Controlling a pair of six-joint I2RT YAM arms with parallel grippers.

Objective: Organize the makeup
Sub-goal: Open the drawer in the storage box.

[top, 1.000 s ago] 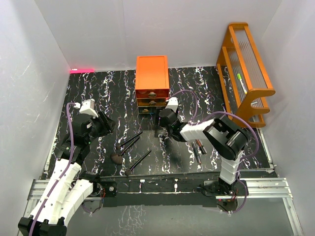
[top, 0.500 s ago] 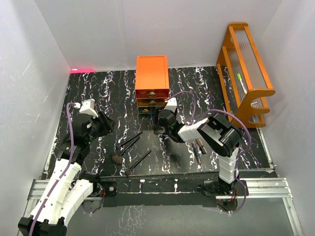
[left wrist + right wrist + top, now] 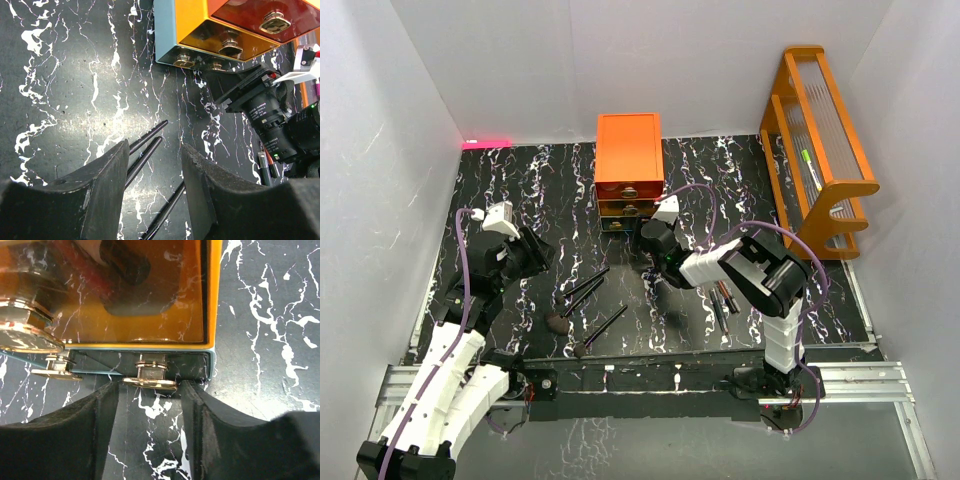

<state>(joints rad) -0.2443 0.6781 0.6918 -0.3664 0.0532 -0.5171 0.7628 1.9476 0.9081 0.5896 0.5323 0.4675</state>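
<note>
I'm looking at a black worktop (image 3: 520, 190) veined in white like marble. At the back, about the middle, stands an orange drawer chest (image 3: 629, 150), its drawer fronts toward the near edge. An orange wooden rack (image 3: 820, 140) stands along the right edge. Left of centre, near the front, 3 long black brushes (image 3: 588, 283) lie slanted, heads toward the near edge, 2 of them side by side. Right of centre lie a few thin tubes (image 3: 722, 297), close together; I cannot count them.
</note>
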